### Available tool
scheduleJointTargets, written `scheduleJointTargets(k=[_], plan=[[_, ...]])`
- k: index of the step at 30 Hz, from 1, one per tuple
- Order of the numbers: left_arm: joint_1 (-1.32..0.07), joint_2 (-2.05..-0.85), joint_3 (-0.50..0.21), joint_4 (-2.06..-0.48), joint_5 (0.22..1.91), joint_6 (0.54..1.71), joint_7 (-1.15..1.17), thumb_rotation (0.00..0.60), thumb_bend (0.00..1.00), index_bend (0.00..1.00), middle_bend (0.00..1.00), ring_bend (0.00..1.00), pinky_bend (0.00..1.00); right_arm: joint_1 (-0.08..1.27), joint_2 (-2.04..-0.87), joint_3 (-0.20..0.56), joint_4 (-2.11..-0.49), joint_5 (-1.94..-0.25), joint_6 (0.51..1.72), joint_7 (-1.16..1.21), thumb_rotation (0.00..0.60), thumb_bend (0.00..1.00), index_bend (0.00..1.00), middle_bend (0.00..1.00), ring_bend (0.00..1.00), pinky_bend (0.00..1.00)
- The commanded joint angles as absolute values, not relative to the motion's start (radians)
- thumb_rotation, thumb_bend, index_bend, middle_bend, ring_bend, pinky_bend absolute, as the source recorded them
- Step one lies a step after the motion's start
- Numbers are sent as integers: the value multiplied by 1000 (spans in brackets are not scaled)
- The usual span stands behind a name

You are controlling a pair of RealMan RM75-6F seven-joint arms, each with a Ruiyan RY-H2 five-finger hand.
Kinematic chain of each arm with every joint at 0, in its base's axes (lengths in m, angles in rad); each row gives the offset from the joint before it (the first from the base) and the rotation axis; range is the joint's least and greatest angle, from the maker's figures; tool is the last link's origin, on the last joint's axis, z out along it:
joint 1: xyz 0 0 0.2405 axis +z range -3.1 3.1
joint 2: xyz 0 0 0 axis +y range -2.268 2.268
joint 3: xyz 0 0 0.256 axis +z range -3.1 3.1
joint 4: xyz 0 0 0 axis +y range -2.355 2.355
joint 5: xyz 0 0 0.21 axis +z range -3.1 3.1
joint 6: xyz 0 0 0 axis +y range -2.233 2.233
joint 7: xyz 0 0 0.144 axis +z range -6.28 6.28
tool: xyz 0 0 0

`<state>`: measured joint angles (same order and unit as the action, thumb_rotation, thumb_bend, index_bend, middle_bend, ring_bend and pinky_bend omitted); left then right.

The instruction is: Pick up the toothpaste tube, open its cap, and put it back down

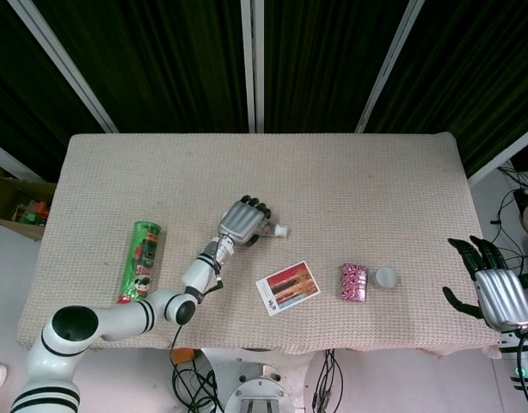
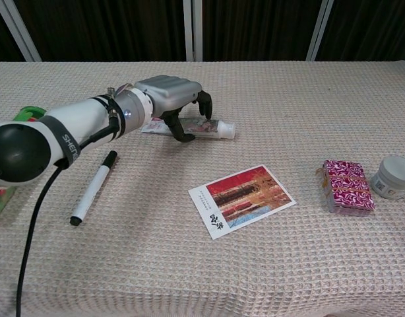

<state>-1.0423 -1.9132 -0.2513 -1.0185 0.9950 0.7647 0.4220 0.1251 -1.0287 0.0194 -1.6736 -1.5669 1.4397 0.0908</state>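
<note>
Left hand (image 2: 169, 99) arched over the white, pink-printed toothpaste tube (image 2: 206, 128), fingers curled down around its body but not plainly clamped.
Tube lies flat on the beige woven table (image 2: 268, 264), left of centre and nearer the far edge, long axis along that edge, white cap (image 2: 229, 131) pointing right, clear of the fingers. Right hand (image 1: 498, 297) hangs spread and empty beyond the table's right edge, well apart. Tube print is unreadable.

can (image 1: 143, 260) green | marker (image 2: 92, 188) white, black cap | box (image 2: 347, 187) magenta-white patterned | tablecloth (image 2: 268, 264) beige waffle weave
</note>
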Motion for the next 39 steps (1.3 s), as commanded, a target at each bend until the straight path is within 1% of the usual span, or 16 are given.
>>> scheduleJointTargets(k=[1, 11, 14, 17, 20, 22, 26, 29, 34, 39], plan=[[-1040, -1917, -256, -1019, 980, 763, 426, 600, 344, 345, 295, 209, 185, 126, -1030, 20, -1672, -1568, 1438, 91, 600, 246, 117, 169, 46, 110], [-1040, -1931, -243, -997, 985, 774, 442, 600, 357, 349, 336, 232, 205, 125, -1031, 19, -1677, -1568, 1433, 83, 600, 246, 117, 169, 46, 110], [-1038, -1942, -232, -972, 1017, 795, 437, 600, 391, 380, 375, 261, 230, 124, -1030, 18, -1681, -1569, 1433, 79, 600, 246, 117, 169, 46, 110], [-1034, -1961, -228, -931, 1055, 820, 403, 600, 455, 444, 455, 333, 285, 125, -1030, 17, -1684, -1571, 1430, 75, 600, 246, 117, 169, 46, 110], [-1029, -1970, -225, -892, 1089, 816, 343, 600, 535, 499, 551, 428, 372, 125, -1030, 15, -1688, -1570, 1425, 70, 600, 246, 117, 169, 46, 110], [-1027, -1972, -222, -872, 1105, 809, 313, 600, 556, 523, 592, 472, 419, 125, -1029, 15, -1691, -1571, 1425, 68, 600, 245, 117, 169, 46, 110], [-1020, -1977, -213, -830, 1162, 823, 229, 600, 584, 576, 649, 535, 513, 127, -1025, 15, -1698, -1574, 1423, 61, 600, 246, 117, 169, 46, 110], [-1011, -1964, -207, -826, 1202, 839, 163, 600, 625, 605, 676, 566, 592, 130, -1022, 16, -1704, -1575, 1420, 60, 600, 245, 117, 169, 46, 110], [-983, -1892, -199, -895, 1264, 872, 42, 600, 675, 620, 701, 603, 676, 144, -1013, 23, -1715, -1591, 1414, 75, 600, 246, 117, 170, 46, 110], [-951, -1768, -186, -1052, 1322, 883, -96, 600, 711, 624, 723, 639, 727, 199, -987, 37, -1730, -1626, 1364, 69, 600, 246, 115, 177, 46, 110]])
